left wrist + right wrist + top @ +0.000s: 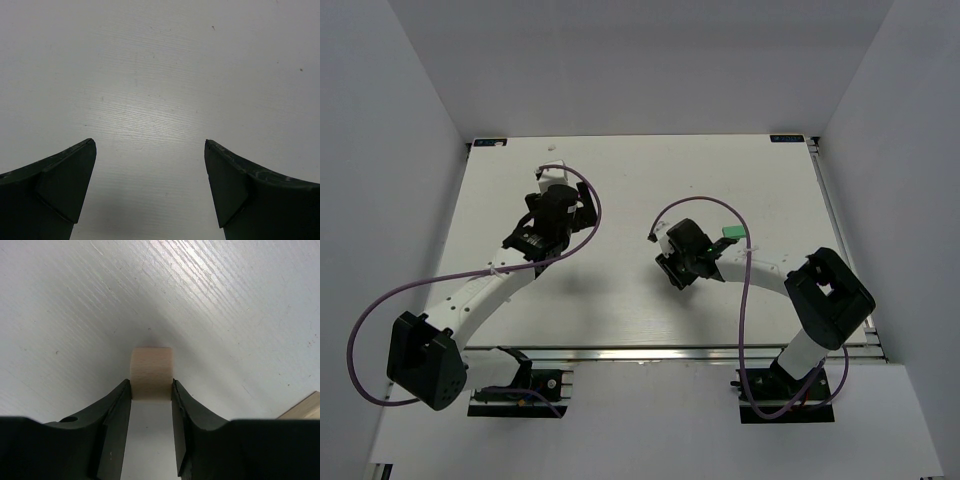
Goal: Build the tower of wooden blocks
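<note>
My right gripper point(151, 385) is shut on a light tan wooden block point(151, 371), its fingertips pressing the block's two sides just above the white table. A second tan block's corner point(307, 407) shows at the lower right edge of the right wrist view. In the top view a green block point(730, 234) lies just right of the right gripper point(680, 255), by its wrist. My left gripper point(150, 145) hangs open over bare table, with nothing between its fingers. No stacked wood block tower shows in any view.
The white table point(620, 310) is walled by white panels on the left, back and right. A metal rail point(700, 353) runs along its near edge, where both arm bases stand. Purple cables loop from each arm.
</note>
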Robot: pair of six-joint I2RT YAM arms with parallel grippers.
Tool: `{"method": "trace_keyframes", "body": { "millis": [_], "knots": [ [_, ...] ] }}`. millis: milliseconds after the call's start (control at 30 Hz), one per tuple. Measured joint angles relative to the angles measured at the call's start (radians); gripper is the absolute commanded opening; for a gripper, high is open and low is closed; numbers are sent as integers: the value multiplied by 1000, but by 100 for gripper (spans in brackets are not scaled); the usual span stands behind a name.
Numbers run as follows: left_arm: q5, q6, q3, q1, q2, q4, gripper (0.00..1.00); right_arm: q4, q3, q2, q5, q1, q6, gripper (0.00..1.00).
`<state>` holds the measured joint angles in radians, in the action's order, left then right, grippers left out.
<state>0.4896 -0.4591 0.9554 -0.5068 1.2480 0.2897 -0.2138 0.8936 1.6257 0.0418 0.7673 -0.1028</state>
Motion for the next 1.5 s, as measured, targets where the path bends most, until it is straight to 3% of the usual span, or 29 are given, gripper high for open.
{"method": "trace_keyframes", "body": {
  "millis": [200,333,533,833,867,933,967,1500],
  "knots": [
    [0,3,0,0,0,-5,98,-17,12,4,14,0,75,35],
    [-1,3,0,0,0,-5,98,-12,16,13,55,0,247,26],
    [-8,3,0,0,0,-5,98,7,15,17,146,0,466,27],
    [-12,3,0,0,0,-5,98,11,11,16,245,1,631,52],
    [-12,3,0,0,0,-5,98,17,7,16,245,2,643,63],
    [-12,3,0,0,0,-5,98,34,-6,16,243,6,659,71],
    [-12,3,0,0,0,-5,98,38,-13,16,240,10,662,89],
    [-12,5,0,1,0,-5,98,126,-35,-15,107,59,676,89]
  ]
}}
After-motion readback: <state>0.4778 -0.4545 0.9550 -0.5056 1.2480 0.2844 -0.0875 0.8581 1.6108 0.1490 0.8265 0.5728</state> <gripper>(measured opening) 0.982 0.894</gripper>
